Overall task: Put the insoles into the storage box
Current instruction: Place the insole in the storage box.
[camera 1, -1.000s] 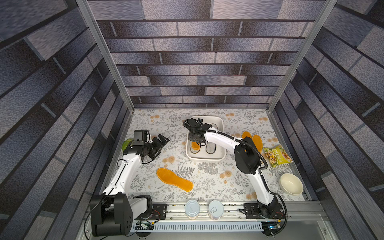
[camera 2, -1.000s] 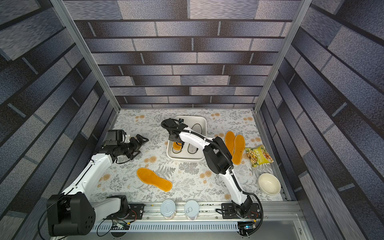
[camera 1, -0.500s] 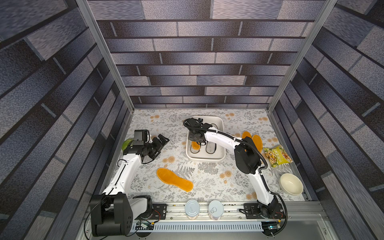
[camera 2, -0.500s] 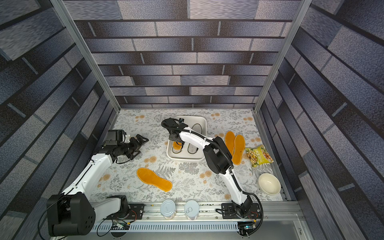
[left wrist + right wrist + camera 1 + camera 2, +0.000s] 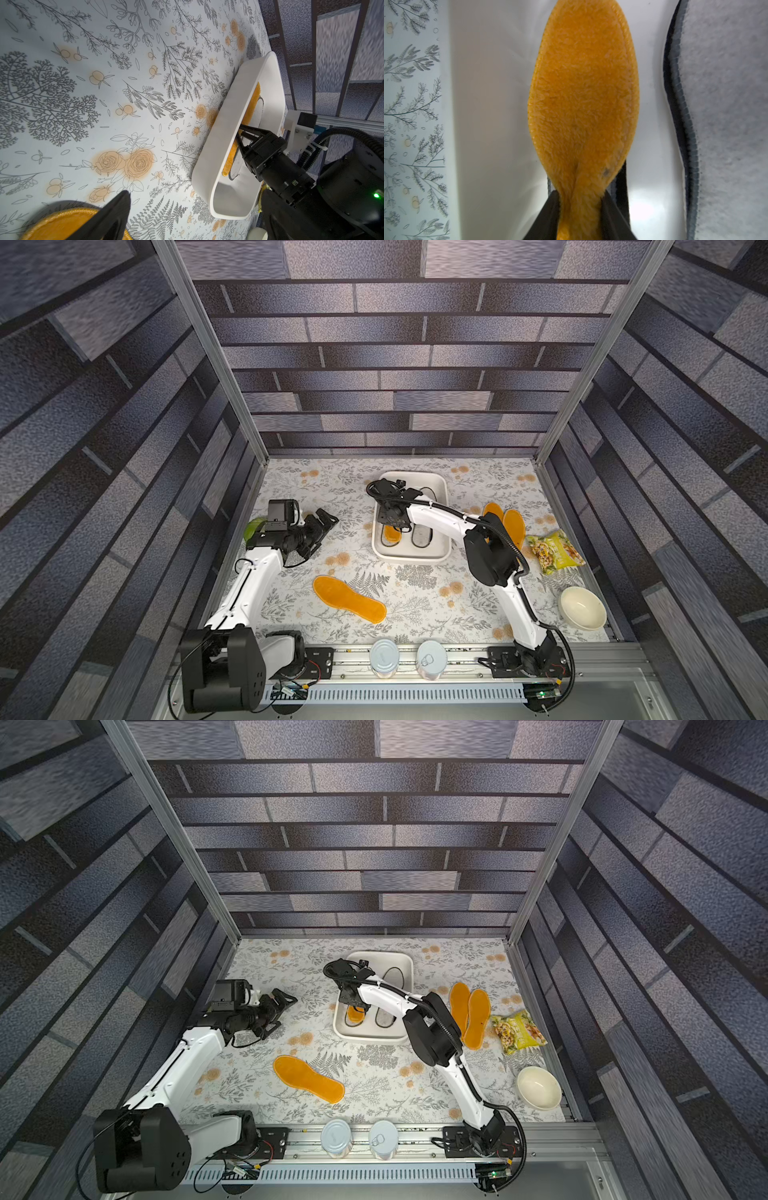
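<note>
The white storage box (image 5: 411, 561) lies at the back middle of the table in both top views. My right gripper (image 5: 393, 523) reaches down into it and is shut on the narrow middle of a fuzzy orange insole (image 5: 583, 93), which bunches between the fingers (image 5: 548, 209). That insole hangs over the box floor beside a light grey felt insole (image 5: 726, 104) with dark edging. My left gripper (image 5: 325, 521) hovers open and empty left of the box. Another orange insole (image 5: 349, 599) lies flat on the table in front. Two more orange insoles (image 5: 467, 1013) lie side by side right of the box.
A yellow-green snack bag (image 5: 555, 551) and a round cream bowl (image 5: 582, 608) sit at the right edge. Two tin cans (image 5: 407, 657) stand on the front rail. Something green (image 5: 252, 526) lies by the left wall behind my left wrist.
</note>
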{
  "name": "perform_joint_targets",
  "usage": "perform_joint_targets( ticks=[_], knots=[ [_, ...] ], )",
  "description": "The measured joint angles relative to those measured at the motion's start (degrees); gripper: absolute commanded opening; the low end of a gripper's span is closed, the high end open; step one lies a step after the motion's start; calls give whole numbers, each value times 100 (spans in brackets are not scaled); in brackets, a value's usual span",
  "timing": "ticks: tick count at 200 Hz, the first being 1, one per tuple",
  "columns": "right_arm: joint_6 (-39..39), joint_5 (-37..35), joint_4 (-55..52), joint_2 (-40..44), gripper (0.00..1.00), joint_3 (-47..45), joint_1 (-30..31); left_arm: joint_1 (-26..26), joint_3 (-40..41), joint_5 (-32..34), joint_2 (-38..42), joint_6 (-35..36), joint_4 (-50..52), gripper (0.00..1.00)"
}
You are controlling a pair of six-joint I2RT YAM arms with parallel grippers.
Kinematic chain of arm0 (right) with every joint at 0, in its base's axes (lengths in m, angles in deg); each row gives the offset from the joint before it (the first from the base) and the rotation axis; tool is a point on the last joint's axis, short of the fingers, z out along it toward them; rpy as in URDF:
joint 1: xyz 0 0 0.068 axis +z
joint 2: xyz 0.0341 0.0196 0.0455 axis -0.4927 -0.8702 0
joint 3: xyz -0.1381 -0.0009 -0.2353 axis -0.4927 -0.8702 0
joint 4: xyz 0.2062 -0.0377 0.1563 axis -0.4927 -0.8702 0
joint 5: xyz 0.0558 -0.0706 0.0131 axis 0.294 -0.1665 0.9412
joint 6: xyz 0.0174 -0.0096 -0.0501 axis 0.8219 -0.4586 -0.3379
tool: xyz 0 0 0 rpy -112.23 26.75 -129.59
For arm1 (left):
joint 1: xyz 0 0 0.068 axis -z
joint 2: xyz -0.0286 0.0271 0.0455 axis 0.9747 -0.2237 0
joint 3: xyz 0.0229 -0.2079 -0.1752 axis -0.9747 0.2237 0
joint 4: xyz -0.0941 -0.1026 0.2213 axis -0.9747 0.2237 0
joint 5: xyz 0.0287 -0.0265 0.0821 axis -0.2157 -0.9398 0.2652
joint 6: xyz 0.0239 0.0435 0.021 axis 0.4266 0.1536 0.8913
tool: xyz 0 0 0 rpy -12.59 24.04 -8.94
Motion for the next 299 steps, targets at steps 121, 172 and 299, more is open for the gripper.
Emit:
perform_joint_targets(
  ticks=[121, 172, 299],
  knots=[
    [0, 98, 0, -9, 40, 0, -20, 0, 0, 0, 0, 0, 0, 100],
    [0, 101, 0, -9, 43, 0, -26, -2, 0, 0, 0, 0, 0, 100],
    [-2, 203, 133, -9, 55, -61, -33, -4, 0, 0, 0, 0, 0, 100]
  ],
)
